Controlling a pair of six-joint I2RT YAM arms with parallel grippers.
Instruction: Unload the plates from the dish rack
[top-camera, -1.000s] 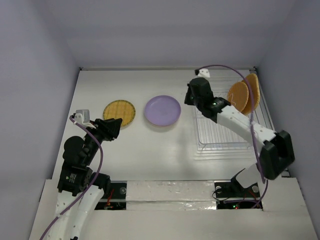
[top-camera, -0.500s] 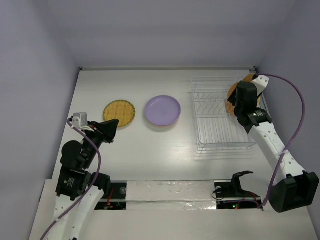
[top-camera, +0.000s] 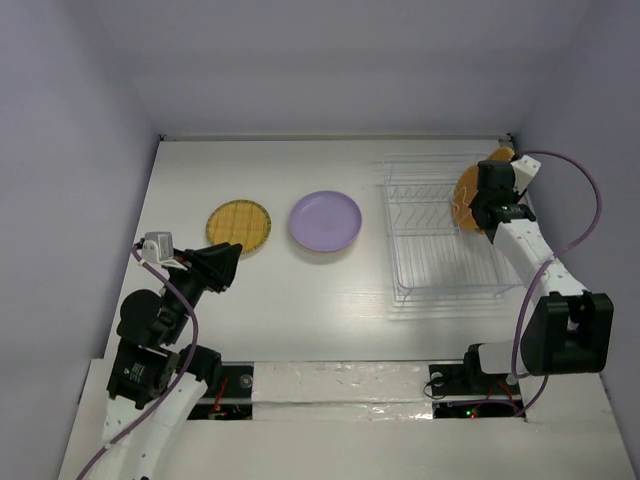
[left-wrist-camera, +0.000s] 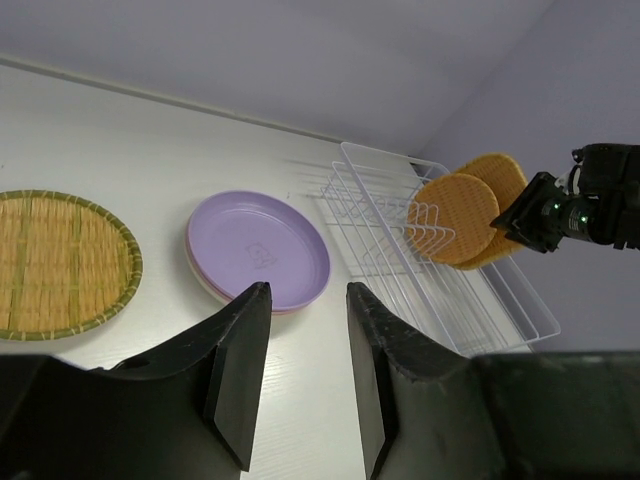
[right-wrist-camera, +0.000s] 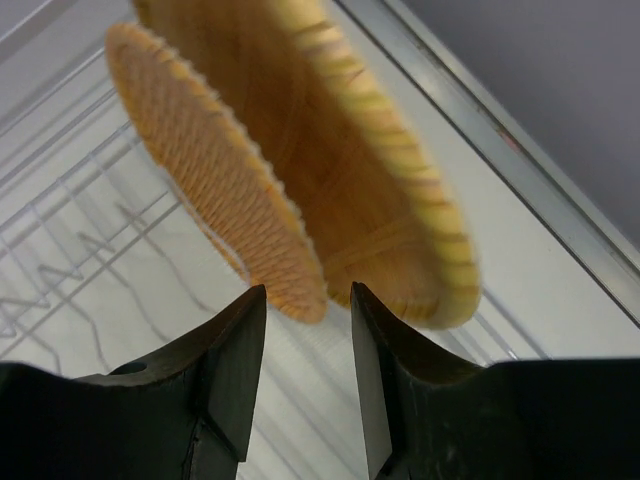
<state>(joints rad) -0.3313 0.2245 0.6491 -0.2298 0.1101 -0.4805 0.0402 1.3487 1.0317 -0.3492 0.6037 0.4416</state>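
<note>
At the far right end of the thin white wire dish rack (top-camera: 440, 262), two orange plates stand on edge among the upright dividers. A finely woven round orange plate (right-wrist-camera: 205, 150) is in front, and a thicker ribbed orange plate (right-wrist-camera: 375, 190) leans just behind it. The right gripper (right-wrist-camera: 305, 295) sits at their near rim, its jaws a narrow gap apart and holding nothing. The front plate's edge lines up with that gap, which looks like the set-up for pinching the rim and lifting the plate clear of the wires.

On the white table (top-camera: 300, 290) to the rack's left, a yellow woven round plate (top-camera: 240, 227) lies flat. Near it, a purple round plate (top-camera: 325, 220) rests on the table. The left gripper (left-wrist-camera: 305, 295) hovers low on the near side of them, jaws apart and empty.
</note>
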